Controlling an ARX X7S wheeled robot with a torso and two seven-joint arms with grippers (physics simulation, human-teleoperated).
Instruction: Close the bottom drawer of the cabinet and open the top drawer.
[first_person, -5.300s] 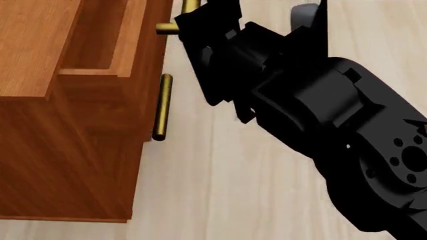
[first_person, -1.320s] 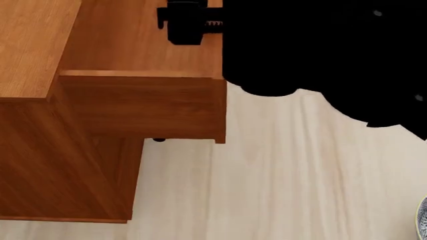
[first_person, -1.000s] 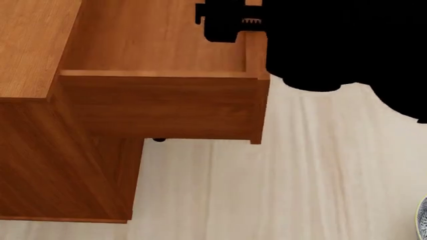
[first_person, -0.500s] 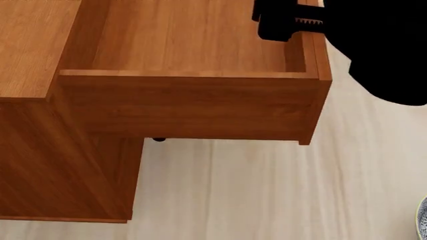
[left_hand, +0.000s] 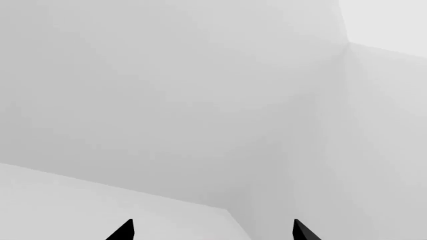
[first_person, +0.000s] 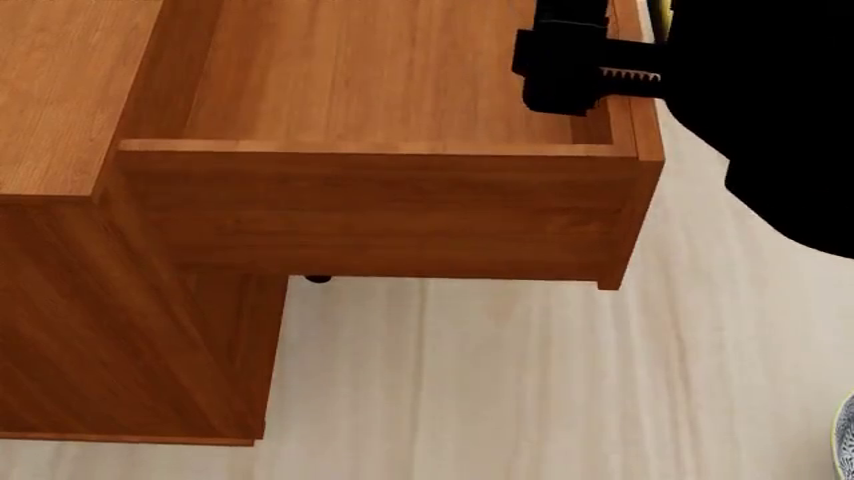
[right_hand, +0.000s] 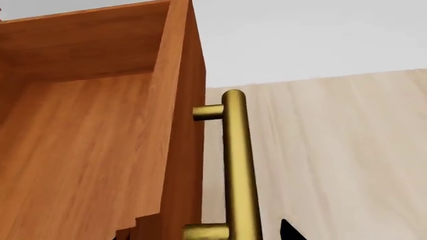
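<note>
Flat, even, bright simulator light with no glare or blur renders every view sharp to the edges, the wood of the cabinet (first_person: 134, 340) shaded darker below the top drawer (first_person: 387, 210), while the right arm (first_person: 787, 120) reads as featureless black.

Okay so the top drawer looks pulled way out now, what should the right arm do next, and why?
Probably let go and back the right gripper away from the brass handle. The top drawer already stands far out of the cabinet, with nothing else protruding beneath it, so both steps look done.
</note>
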